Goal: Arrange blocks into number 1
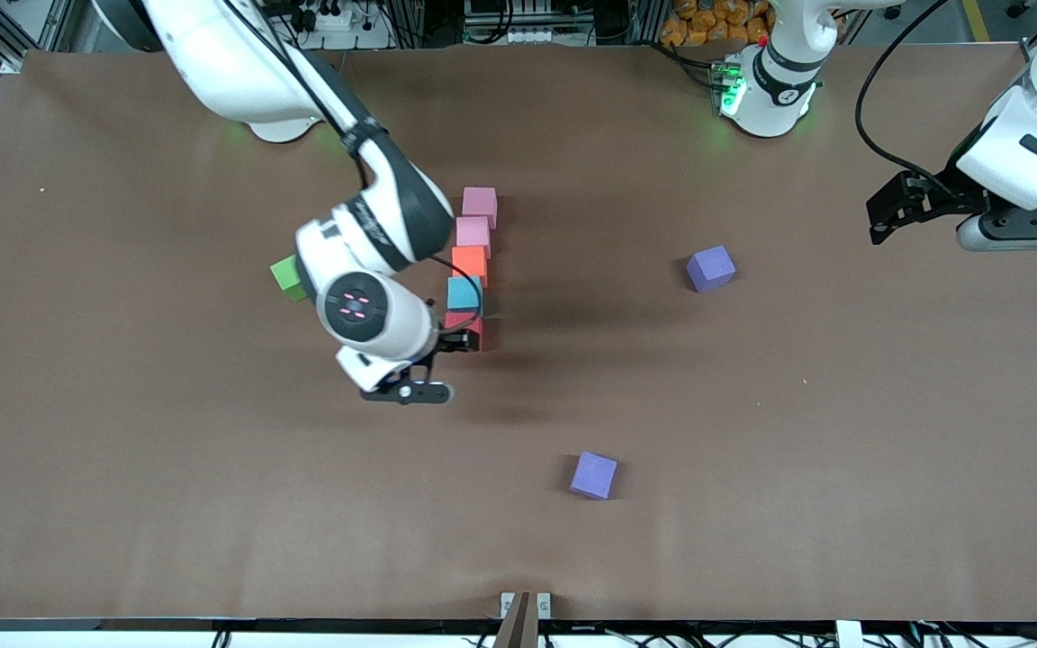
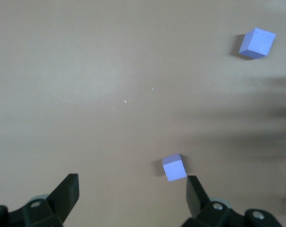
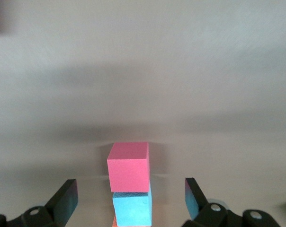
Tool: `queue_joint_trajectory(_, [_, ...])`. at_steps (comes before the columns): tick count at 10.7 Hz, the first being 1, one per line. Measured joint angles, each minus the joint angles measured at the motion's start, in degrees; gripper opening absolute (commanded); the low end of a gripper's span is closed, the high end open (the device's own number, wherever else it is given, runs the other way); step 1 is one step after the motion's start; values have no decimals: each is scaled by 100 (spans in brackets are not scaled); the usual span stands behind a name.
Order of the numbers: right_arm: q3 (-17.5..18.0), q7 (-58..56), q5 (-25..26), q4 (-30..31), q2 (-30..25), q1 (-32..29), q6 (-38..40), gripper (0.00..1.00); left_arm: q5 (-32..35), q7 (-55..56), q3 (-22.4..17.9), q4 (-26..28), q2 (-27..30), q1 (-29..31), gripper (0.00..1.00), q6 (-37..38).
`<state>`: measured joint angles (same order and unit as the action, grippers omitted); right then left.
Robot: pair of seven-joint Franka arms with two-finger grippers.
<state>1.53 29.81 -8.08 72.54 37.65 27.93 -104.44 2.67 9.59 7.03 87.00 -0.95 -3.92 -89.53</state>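
Five blocks lie in a straight column on the table: a pink block (image 1: 480, 205) farthest from the front camera, then a second pink block (image 1: 473, 235), an orange block (image 1: 470, 263), a light blue block (image 1: 464, 293) and a red block (image 1: 468, 326) nearest. My right gripper (image 1: 455, 341) hovers open over the red end of the column. In the right wrist view the right gripper (image 3: 131, 193) has its fingers apart on either side of the red block (image 3: 128, 166) and light blue block (image 3: 131, 208), touching neither. My left gripper (image 1: 883, 217) waits open at the left arm's end of the table, holding nothing (image 2: 132, 185).
A green cube (image 1: 286, 275) sits beside the column toward the right arm's end, partly under the right arm. One purple cube (image 1: 710, 268) lies toward the left arm's end, another purple cube (image 1: 593, 474) lies nearer the front camera. Both purple cubes (image 2: 174, 167) (image 2: 257, 42) show in the left wrist view.
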Motion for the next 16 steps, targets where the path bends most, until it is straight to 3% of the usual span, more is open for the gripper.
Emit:
queue_joint_trajectory(5, [-136, -403, 521, -18, -1139, -488, 1120, 100, -40, -135, -2, -25, -7, 50, 100, 34])
queue_joint_trajectory(11, [-178, -1044, 576, -14, -2187, -1743, 1786, 100, -45, -172, 11, -58, -8, 129, 100, 50])
queue_joint_trajectory(16, [-222, -1062, 585, -1, -2466, -2127, 2117, 100, -228, -172, -18, -107, -9, 148, 100, 54])
